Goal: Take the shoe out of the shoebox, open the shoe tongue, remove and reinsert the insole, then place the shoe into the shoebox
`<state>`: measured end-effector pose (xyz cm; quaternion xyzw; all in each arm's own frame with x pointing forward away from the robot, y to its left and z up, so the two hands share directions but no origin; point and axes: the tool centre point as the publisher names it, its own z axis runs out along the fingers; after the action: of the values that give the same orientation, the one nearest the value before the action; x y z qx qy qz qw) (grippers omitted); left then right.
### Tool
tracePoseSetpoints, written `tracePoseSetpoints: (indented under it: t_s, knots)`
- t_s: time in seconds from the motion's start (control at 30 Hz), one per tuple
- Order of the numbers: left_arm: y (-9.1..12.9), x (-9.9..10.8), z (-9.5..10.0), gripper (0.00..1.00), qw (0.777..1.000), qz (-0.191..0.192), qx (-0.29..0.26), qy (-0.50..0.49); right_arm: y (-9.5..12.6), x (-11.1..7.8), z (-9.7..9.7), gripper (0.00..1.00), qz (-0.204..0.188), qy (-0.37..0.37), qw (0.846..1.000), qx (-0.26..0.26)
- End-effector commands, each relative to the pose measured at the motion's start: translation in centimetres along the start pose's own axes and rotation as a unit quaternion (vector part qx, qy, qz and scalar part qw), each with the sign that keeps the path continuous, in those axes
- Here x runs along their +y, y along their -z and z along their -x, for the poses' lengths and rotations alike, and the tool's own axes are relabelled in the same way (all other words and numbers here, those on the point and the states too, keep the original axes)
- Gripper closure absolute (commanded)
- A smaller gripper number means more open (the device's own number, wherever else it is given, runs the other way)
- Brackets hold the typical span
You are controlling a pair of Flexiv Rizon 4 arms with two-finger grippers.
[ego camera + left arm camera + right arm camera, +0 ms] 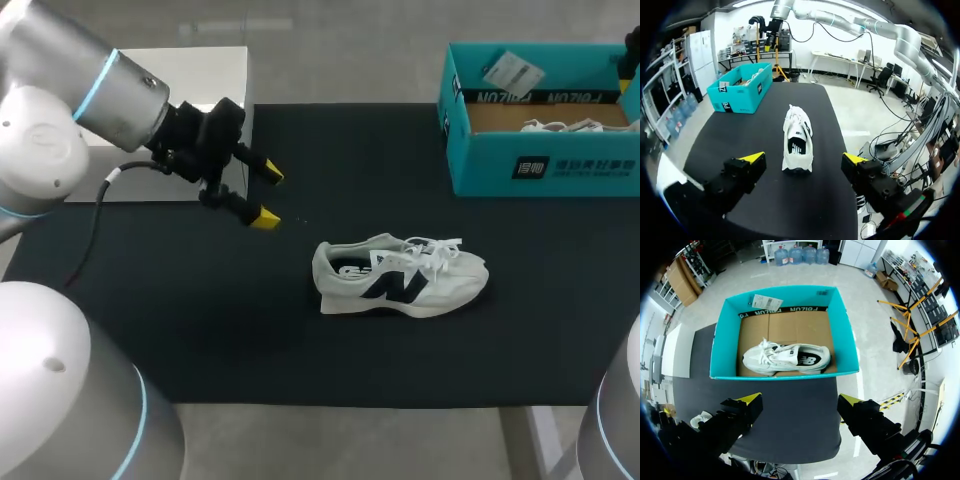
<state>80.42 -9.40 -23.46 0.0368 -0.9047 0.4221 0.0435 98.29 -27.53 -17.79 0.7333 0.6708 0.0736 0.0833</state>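
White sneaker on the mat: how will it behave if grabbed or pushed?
Sneaker probably light; its fabric upper likely gives under a pinch. It stands upright on a flat sole, so it should slide on the mat rather than roll; a high push might tip it. Loose laces would likely dangle.

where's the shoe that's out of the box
In the head view the shoe sits on the black mat near its middle, right of the left pincer, apart from it, with the teal shoebox at the far right.

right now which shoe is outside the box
The white sneaker on the black mat, ahead of the left pincer; the other sneaker lies in the teal shoebox.
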Motion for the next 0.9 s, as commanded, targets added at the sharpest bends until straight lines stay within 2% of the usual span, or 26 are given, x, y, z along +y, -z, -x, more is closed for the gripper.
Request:
tracePoseSetpoints:
  t_s: [0.03,0.17,0.43,0.9]
  knots:
    - [-1.8,1.5,-0.2,0.0,0.949,-0.258,-0.087,0.158,0.0,0.0,0.0,0.0,0.0,0.0,1.0,0.0]
    - [-2.8,2.7,-0.2,0.0,0.95,-0.267,-0.087,0.135,0.0,0.0,0.0,0.0,0.0,0.0,1.0,0.0]
    - [-4.5,5.4,-0.5,0.0,0.965,-0.254,-0.042,0.051,0.0,0.0,0.0,0.0,0.0,0.0,1.0,0.0]
    - [-5.9,7.1,0.1,0.0,0.988,-0.154,0.025,-0.001,0.0,0.0,0.0,0.0,0.0,0.0,1.0,0.0]
